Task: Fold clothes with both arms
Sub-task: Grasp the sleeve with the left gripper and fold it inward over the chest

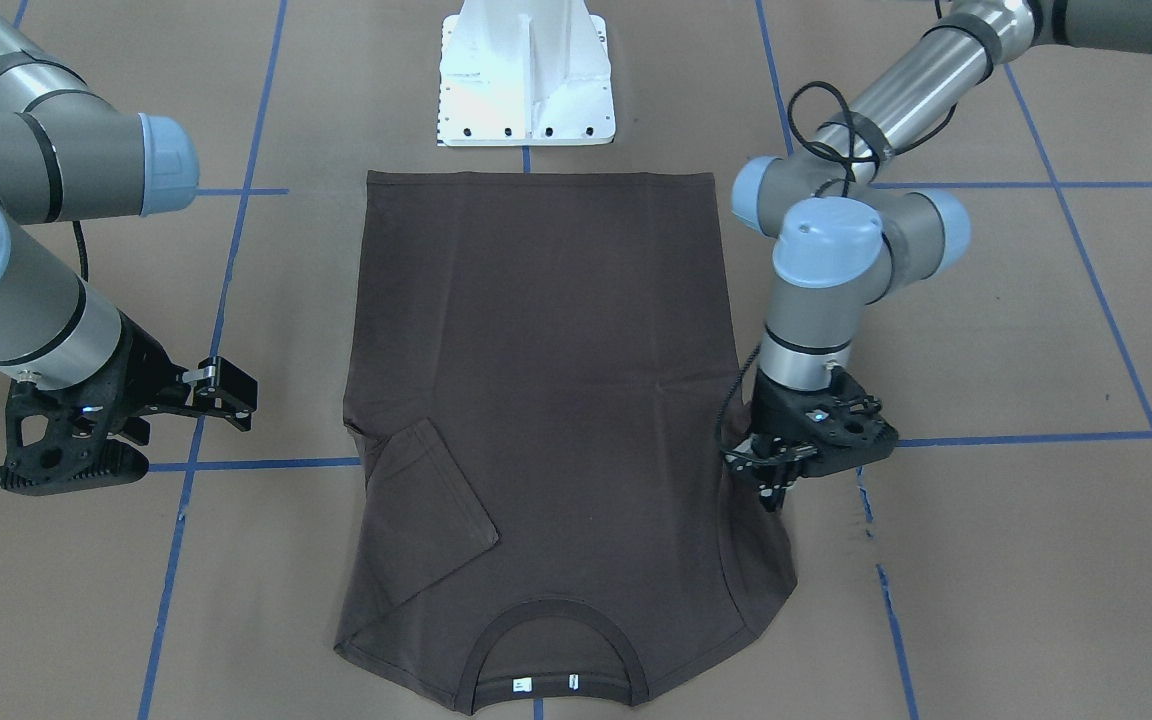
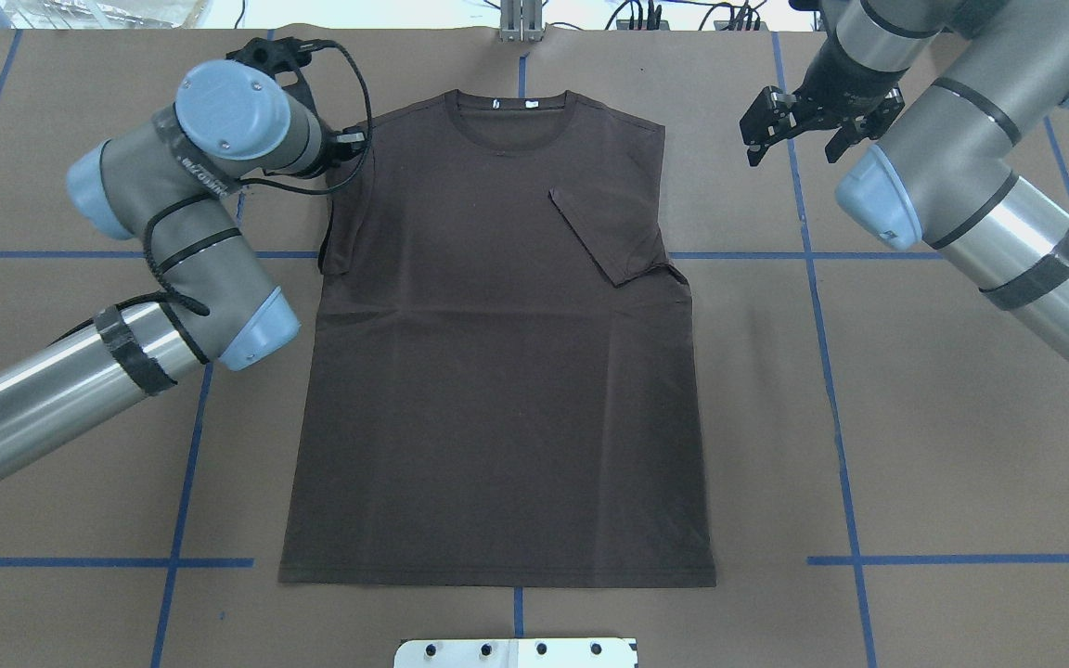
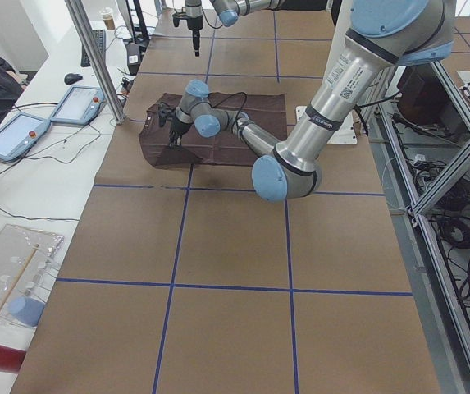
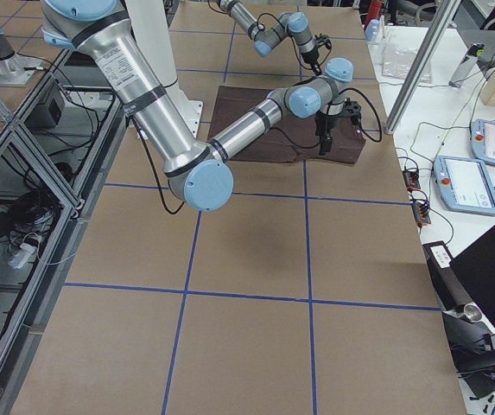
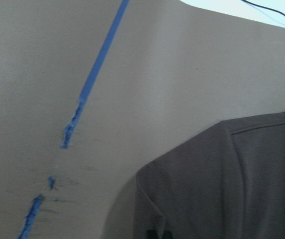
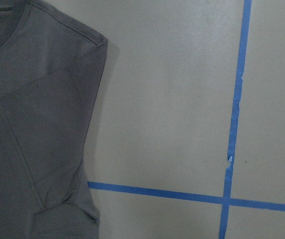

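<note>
Overhead exterior shows the dark brown T-shirt flat on the surface, hem nearest the white pedestal, one sleeve folded in. It looks like thin, limp cloth, so pinch the other sleeve at its hem. Your left hand points down at that sleeve, nearly closed; it grips cloth. The right hand hovers spread and empty, off the cloth, far from the pedestal.

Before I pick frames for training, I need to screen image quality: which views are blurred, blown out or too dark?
Left wrist view: soft throughout, the dark brown short-sleeved T-shirt has fuzzy edges, top-right corner blown white. Front-facing view: the white metal pedestal is overexposed. Overhead view: sharp, but the T-shirt reads very dark. Right wrist view: crisp, evenly lit.
</note>
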You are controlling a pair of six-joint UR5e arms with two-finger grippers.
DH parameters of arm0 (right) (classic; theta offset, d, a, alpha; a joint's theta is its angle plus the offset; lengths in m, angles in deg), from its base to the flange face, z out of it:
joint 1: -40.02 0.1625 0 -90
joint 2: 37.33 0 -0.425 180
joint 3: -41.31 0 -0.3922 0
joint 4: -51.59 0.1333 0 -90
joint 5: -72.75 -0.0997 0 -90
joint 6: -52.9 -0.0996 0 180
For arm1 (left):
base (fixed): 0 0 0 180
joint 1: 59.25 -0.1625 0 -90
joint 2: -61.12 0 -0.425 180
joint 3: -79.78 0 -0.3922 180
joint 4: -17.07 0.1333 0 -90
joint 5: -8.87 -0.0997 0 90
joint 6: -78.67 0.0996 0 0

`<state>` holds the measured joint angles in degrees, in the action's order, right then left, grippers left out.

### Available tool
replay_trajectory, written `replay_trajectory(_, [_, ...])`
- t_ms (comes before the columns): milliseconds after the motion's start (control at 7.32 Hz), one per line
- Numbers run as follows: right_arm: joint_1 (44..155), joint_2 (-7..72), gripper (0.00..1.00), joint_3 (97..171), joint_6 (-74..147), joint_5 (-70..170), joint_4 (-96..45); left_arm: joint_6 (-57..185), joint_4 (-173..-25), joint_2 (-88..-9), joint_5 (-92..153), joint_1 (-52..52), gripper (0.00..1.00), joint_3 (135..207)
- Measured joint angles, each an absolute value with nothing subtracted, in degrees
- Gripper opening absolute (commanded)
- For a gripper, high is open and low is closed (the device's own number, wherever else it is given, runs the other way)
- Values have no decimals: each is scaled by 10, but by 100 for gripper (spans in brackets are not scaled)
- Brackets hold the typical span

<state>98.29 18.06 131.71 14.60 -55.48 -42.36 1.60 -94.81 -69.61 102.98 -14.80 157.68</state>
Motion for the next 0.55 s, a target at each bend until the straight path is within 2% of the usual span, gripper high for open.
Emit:
replay_trajectory(273, [982, 186, 100, 1317, 146, -555, -421, -51, -953, -781, 1032, -158, 0, 1489])
replay_trajectory(410, [982, 187, 100, 1317, 146, -555, -420, -71, -975, -802, 1031, -168, 99, 1450])
replay_trajectory(546, [982, 188, 100, 1317, 146, -555, -419, -78, -991, -808, 1030, -177, 100, 1430])
